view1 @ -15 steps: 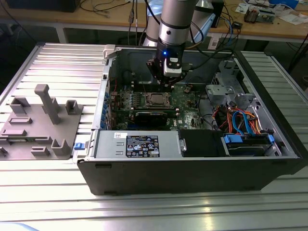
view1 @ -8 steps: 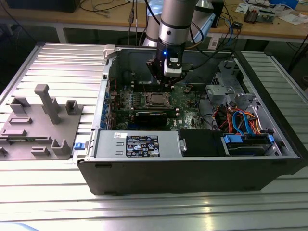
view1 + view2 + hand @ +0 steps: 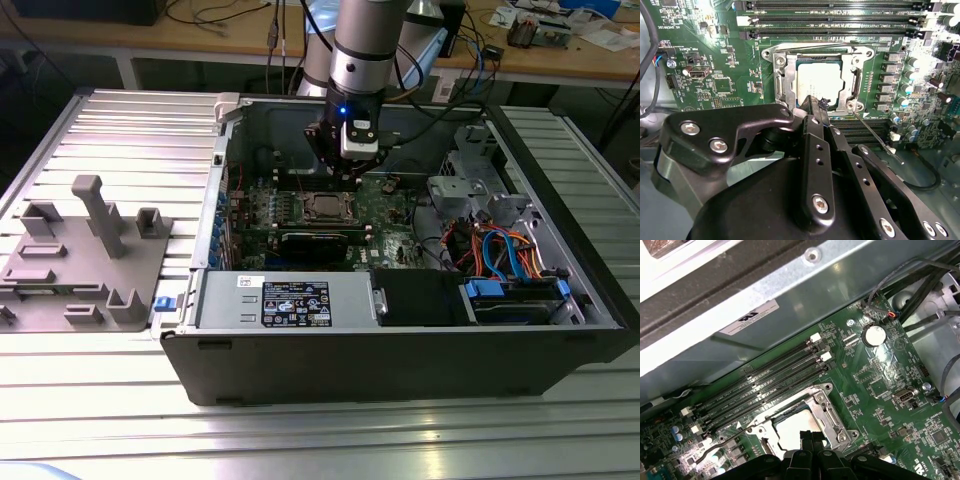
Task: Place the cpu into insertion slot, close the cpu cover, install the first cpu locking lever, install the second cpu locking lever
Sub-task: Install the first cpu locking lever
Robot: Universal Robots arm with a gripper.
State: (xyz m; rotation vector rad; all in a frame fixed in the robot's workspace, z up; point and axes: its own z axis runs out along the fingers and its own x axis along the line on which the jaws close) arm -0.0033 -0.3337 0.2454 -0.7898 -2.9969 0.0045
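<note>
The small, flat, square, silvery-grey cpu [image 3: 822, 80] lies face up in the metal-rimmed insertion slot [image 3: 815, 49]. Its edges run parallel to the long black memory slots [image 3: 840, 20], and being square it has no long axis. The thin silvery cpu cover [image 3: 785, 82] appears closed around it. A thin wire locking lever [image 3: 875, 135] juts free, so both levers likely remain. The black end effector [image 3: 815, 104], pressed together on nothing, is at the cover's edge.
</note>
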